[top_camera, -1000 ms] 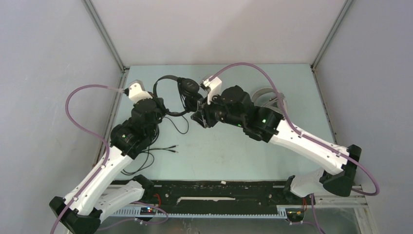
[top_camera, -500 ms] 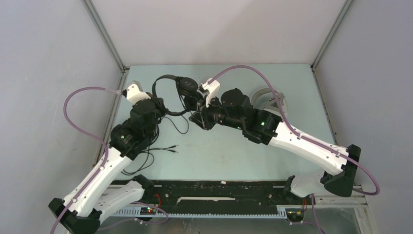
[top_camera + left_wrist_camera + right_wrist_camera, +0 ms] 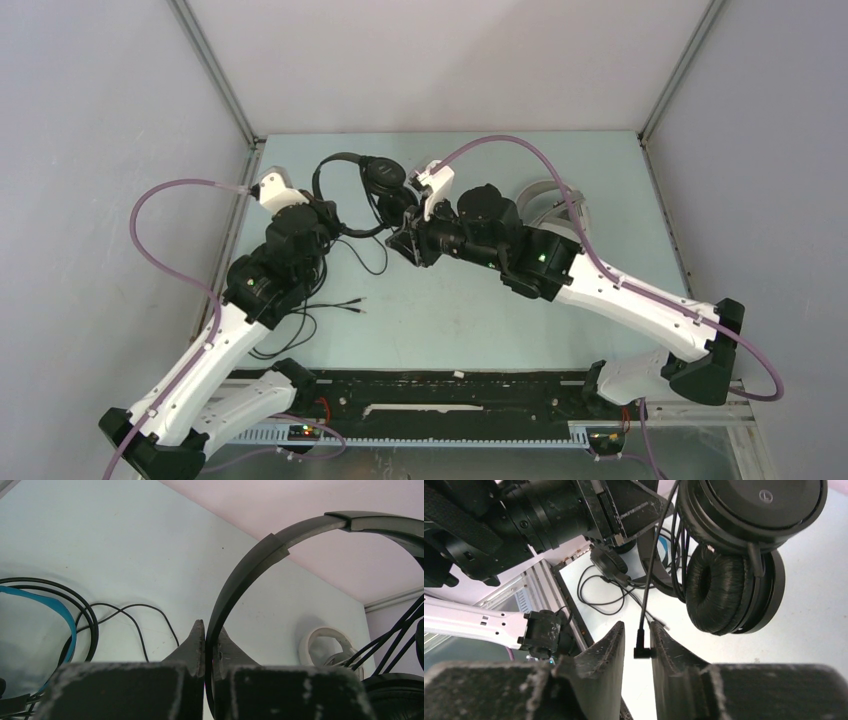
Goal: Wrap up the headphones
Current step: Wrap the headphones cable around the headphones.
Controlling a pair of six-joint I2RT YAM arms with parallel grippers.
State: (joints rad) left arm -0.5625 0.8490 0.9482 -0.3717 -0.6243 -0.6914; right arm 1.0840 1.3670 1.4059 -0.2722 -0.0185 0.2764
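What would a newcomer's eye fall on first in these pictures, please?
Probably the black headphones near the far edge of the table, their headband pinched in the shut left gripper. Next, the cable's plug hanging between the parted fingers of the right gripper, beside the ear cups.

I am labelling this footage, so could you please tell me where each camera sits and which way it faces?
Top: above and behind the arms, looking down on the table; both arms show whole.
Left wrist: on the left arm, looking across the table past the left hand, shut on the band of the black headphones.
Right wrist: on the right arm, looking past the right hand, a cable plug between its fingers, at the earcups and left arm.
Shared: all three show the black headphones.
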